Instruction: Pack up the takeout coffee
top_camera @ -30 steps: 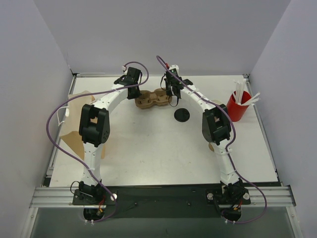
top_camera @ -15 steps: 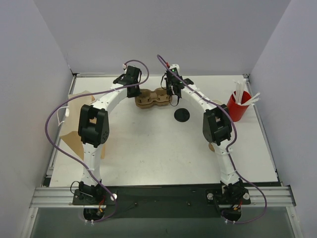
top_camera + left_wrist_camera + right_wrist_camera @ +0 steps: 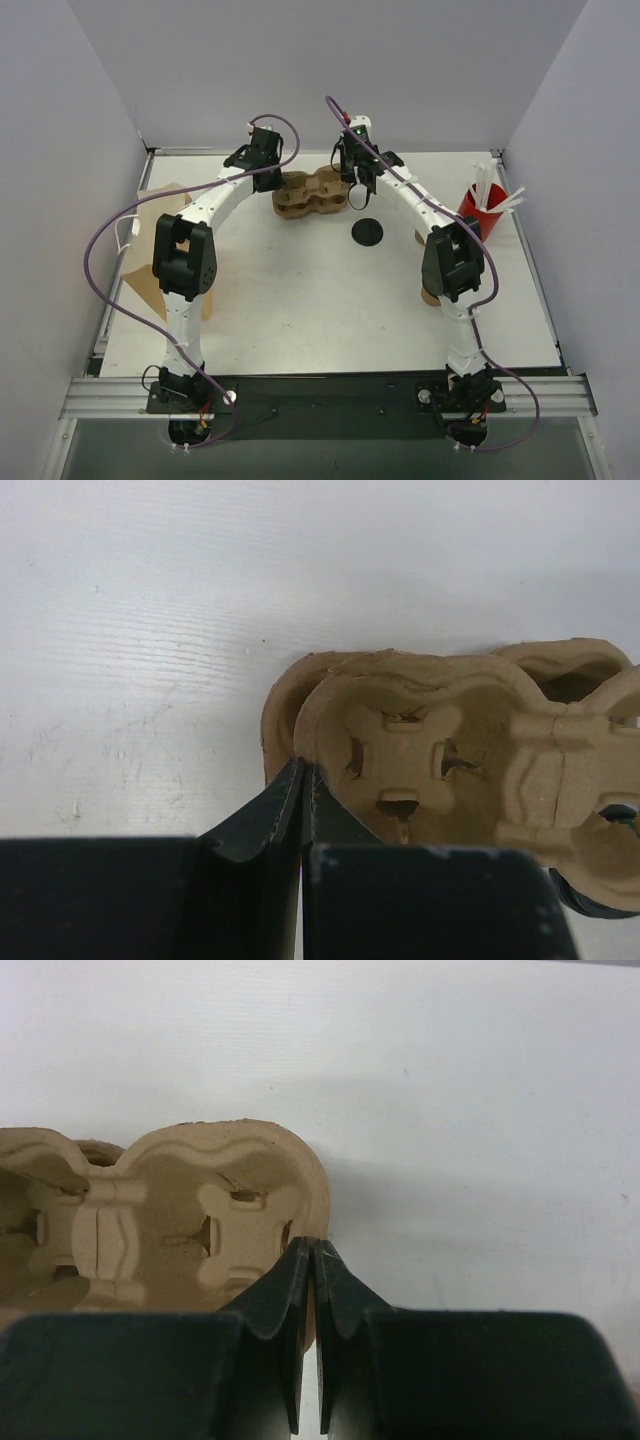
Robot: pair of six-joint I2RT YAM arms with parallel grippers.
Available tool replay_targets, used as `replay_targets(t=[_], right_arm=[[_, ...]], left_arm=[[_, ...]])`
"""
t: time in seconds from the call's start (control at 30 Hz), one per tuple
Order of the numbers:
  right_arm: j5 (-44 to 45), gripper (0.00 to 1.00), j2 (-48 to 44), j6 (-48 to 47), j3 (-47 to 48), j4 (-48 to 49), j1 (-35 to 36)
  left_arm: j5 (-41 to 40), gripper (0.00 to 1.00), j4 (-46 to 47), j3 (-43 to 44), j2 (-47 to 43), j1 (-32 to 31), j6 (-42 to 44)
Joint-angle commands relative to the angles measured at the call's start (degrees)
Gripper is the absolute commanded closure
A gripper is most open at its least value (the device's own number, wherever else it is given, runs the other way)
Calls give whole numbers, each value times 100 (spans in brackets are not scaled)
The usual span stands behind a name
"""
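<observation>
Since a second ago both wrists have risen. The right arm [image 3: 455, 262] has swung its elbow outward, the carrier [image 3: 312, 194] has lifted with them off another beneath, and the right jaws have finished closing.

The white tabletop [image 3: 300, 300] is matte and faintly scuffed in the wrist views. Plain pale grey walls [image 3: 400, 70] box it in on three sides, and a metal rail [image 3: 330, 392] runs along the near edge. At far left a brown paper bag [image 3: 150, 275] stands open, partly under the left arm [image 3: 185, 255]. The left jaws are pressed nearly together, clamped on the carrier's left rim. The carrier is moulded tan pulp, rough and fibrous, with rounded lobed wells and slotted tabs. The right jaws are together, pinching its right rim. Just nearer and to the right, the coffee's round, flat black lid [image 3: 367, 232] sits on the tabletop, apart from both jaws; I cannot tell whether a cup is beneath it. A tan shape [image 3: 430, 296] peeks from under the right elbow, too hidden to name. At far right stands a glossy red cup [image 3: 476, 215] holding white straws [image 3: 490, 188].
</observation>
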Motion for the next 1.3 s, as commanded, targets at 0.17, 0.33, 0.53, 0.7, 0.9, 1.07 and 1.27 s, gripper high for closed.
replay_targets(t=[0.17,0.33,0.53,0.7,0.9,1.07,1.27], right_arm=[[425,100,-1417,533,-1192,-278,121],[496,100,-2209,1060,-2309,-437,165],[478,95,-3132,1526,-3768,-639,306],[504,68,-3616,1676,-4464,-841,403],[435,35,-3968,1877,-4289,-1342,577],[539,36,-4108,2720,-4305,-1703,1315],[891,38,-4004,3934,-4824,-1571,2247]], left_arm=[[147,91,109,-584,-1347,-354,-133],[68,91,223,-1866,-2068,-828,-476],[-55,91,688,-3876,-3026,-1365,-1135],[-56,79,1224,-4996,-3651,-1910,-1540],[-161,45,1015,-5086,-4274,-2025,-1453],[-442,39,191,-4506,-4915,-1841,-1198],[-320,38,-435,-3706,-5453,-1243,-794]])
